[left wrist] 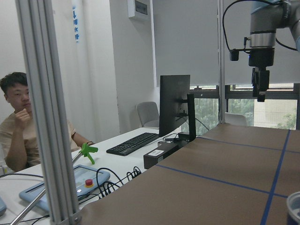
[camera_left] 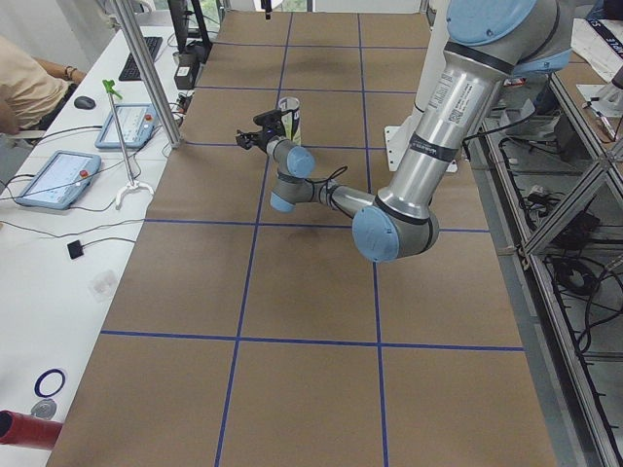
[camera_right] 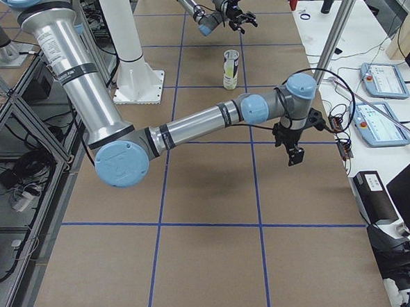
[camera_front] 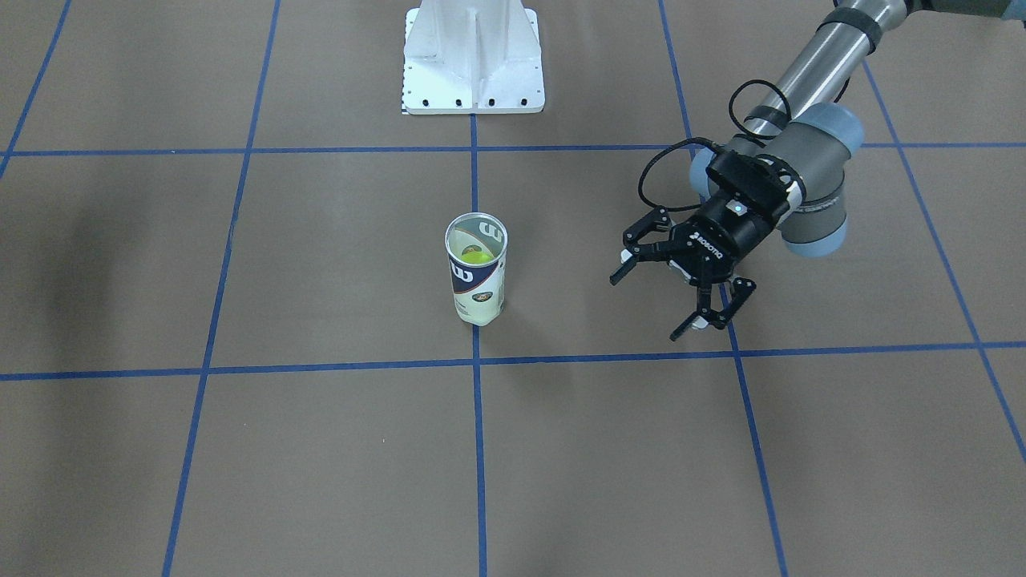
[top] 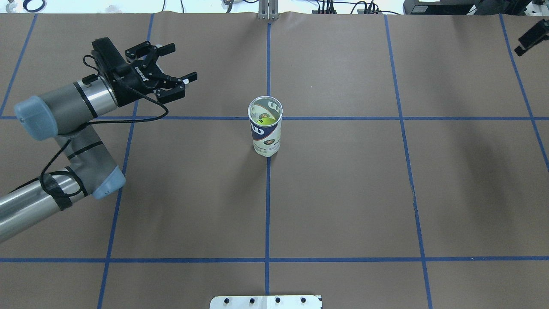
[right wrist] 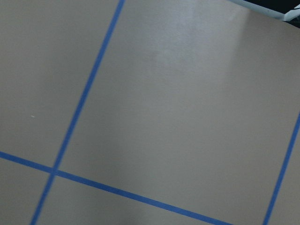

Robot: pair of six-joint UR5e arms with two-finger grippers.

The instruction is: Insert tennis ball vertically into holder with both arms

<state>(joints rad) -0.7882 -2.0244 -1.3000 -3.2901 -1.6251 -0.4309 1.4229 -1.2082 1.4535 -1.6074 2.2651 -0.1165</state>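
The holder (top: 266, 136), a clear tube with a navy-and-white label, stands upright at the table's centre on a blue tape line. A yellow-green tennis ball (top: 266, 122) lies inside it, seen through the open top (camera_front: 476, 234). My left gripper (top: 183, 62) hovers open and empty, well to the side of the holder (camera_front: 476, 280), fingers spread (camera_front: 646, 307). My right gripper (top: 522, 48) shows at the overhead view's far right edge, far from the tube. It hangs pointing down above the table (left wrist: 259, 96), and it is open.
The white base pedestal (camera_front: 473, 56) stands at the robot's side of the table. Blue tape lines grid the brown table cover (top: 343, 193). A side desk holds tablets (camera_left: 54, 175), a keyboard (left wrist: 132, 143) and a monitor (left wrist: 174, 104); a person (left wrist: 21, 126) sits there.
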